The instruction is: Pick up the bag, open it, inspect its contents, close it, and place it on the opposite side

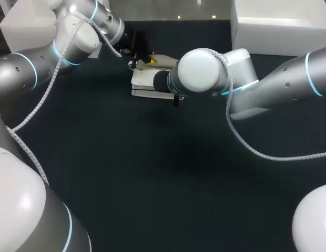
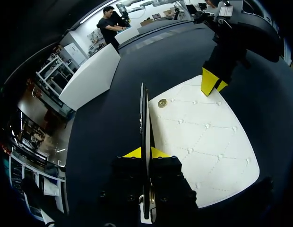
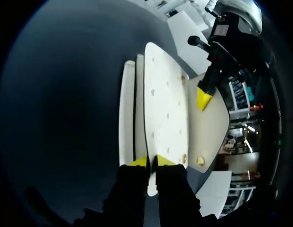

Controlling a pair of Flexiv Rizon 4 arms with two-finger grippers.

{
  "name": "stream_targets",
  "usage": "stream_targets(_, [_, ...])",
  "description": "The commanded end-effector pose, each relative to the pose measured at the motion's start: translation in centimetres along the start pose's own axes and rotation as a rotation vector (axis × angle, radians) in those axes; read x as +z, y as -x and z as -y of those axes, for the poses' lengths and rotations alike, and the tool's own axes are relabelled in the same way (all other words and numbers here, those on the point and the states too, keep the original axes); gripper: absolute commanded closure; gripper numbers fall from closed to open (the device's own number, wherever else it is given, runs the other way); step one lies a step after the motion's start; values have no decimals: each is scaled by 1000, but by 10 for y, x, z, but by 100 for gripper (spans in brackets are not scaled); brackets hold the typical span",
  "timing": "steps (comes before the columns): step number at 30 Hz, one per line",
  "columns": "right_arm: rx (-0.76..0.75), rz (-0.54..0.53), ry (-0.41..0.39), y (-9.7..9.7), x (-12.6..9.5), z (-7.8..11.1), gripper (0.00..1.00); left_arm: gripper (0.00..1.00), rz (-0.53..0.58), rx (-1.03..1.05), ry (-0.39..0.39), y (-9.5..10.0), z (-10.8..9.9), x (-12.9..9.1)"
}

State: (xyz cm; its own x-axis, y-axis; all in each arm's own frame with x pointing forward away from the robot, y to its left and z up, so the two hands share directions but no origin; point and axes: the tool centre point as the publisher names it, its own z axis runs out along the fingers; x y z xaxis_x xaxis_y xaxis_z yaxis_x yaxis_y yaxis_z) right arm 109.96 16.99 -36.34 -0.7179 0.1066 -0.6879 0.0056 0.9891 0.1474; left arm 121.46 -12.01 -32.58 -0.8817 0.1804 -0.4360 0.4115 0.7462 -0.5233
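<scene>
The white quilted bag (image 1: 150, 79) lies at the far middle of the dark table. In the left wrist view my left gripper (image 2: 145, 152) is shut on the thin edge of the bag's flap (image 2: 144, 113), which stands upright. Beside the flap spreads a white panel (image 2: 203, 142) with a brass snap (image 2: 162, 102). My right gripper (image 3: 151, 161) is shut on the edge of another bag panel (image 3: 163, 99) from the opposite side. Each wrist view shows the other gripper's yellow tips across the bag. In the head view my right wrist (image 1: 200, 71) hides its own fingers.
A white block (image 1: 281, 23) stands at the back right of the table and another (image 1: 26, 23) at the back left. The near half of the dark tabletop (image 1: 152, 173) holds only the arms' cables.
</scene>
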Motion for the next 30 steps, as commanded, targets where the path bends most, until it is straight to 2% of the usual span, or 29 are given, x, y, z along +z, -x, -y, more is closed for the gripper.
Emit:
stream_targets(1, [3, 14, 7, -1, 1, 0, 97, 100, 11, 14, -13, 0, -3, 2])
stream_targets(3, [3, 17, 8, -1, 1, -1, 100, 100, 23, 23, -18, -2, -3, 1])
stream_targets(10, [0, 22, 10, -4, -1, -2, 100, 100, 83, 79, -42, -13, -1, -2])
stream_targets(21, [3, 24, 13, -5, -1, -3, 100, 100, 199, 218, -30, -31, 3, -1])
stream_targets(29, [3, 24, 13, -5, -1, -3, 100, 100, 169, 152, -25, -36, 4, 4])
stream_targets(30, [3, 24, 13, -5, -1, -3, 100, 89, 163, 140, -29, -35, 4, 4])
